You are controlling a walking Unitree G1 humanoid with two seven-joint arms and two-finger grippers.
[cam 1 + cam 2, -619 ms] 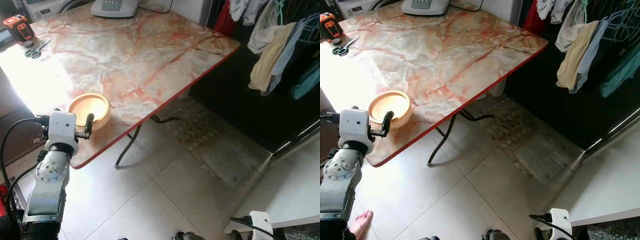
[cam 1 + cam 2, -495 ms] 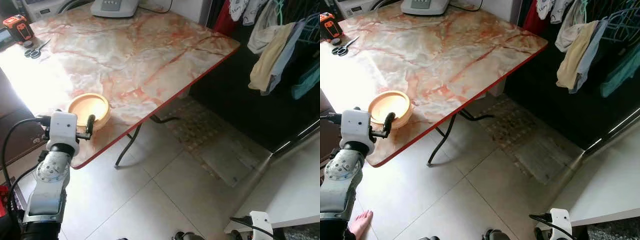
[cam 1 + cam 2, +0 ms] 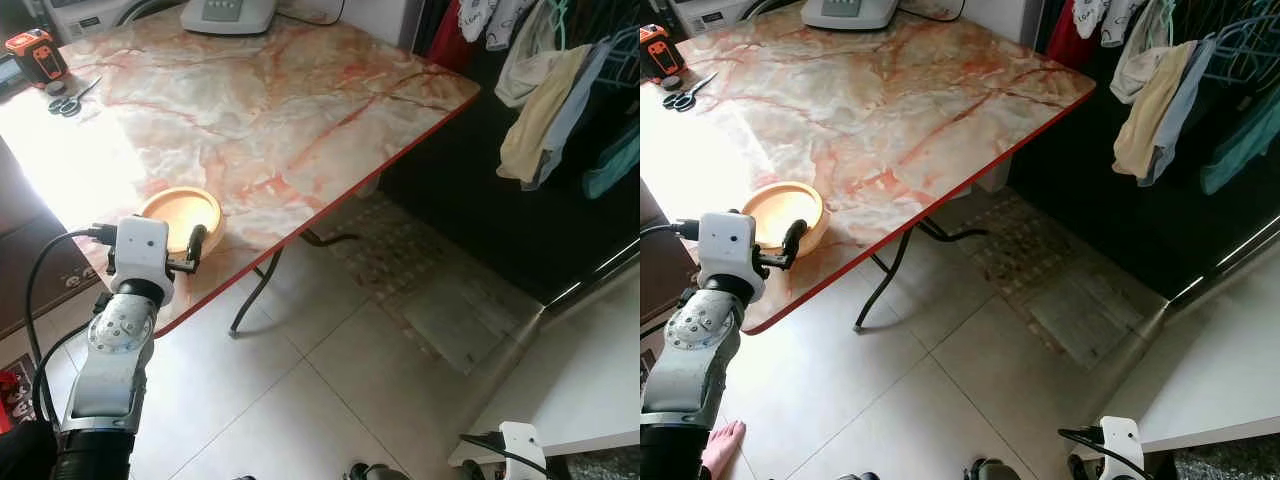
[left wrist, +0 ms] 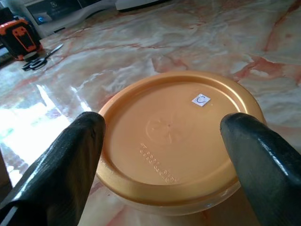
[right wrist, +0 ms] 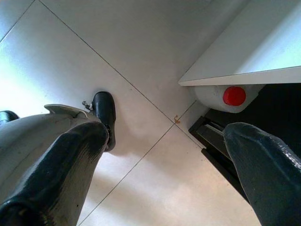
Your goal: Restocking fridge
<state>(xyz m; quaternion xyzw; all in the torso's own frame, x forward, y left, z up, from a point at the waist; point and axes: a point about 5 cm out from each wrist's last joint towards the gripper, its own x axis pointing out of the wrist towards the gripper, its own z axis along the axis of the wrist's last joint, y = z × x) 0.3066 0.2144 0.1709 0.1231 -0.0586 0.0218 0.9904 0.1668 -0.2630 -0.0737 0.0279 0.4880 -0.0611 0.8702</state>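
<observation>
Now the left gripper [image 4: 162,155], fingers spread wide, straddles the round orange plastic lidded container [image 4: 176,139] without gripping it. It has advanced closer than half a second ago.

Head stereo pair looking down, sharing table [image 3: 300,110], wrist views close

A round, shallow orange plastic container [image 4: 174,141] sits flat near the front edge of the marble-patterned table with a red rim [image 3: 300,110]. Its orange lid is on, with a raised outer ring, embossed lettering and a small white sticker [image 4: 201,100] marked with a letter; the body below the lid looks paler.
</observation>
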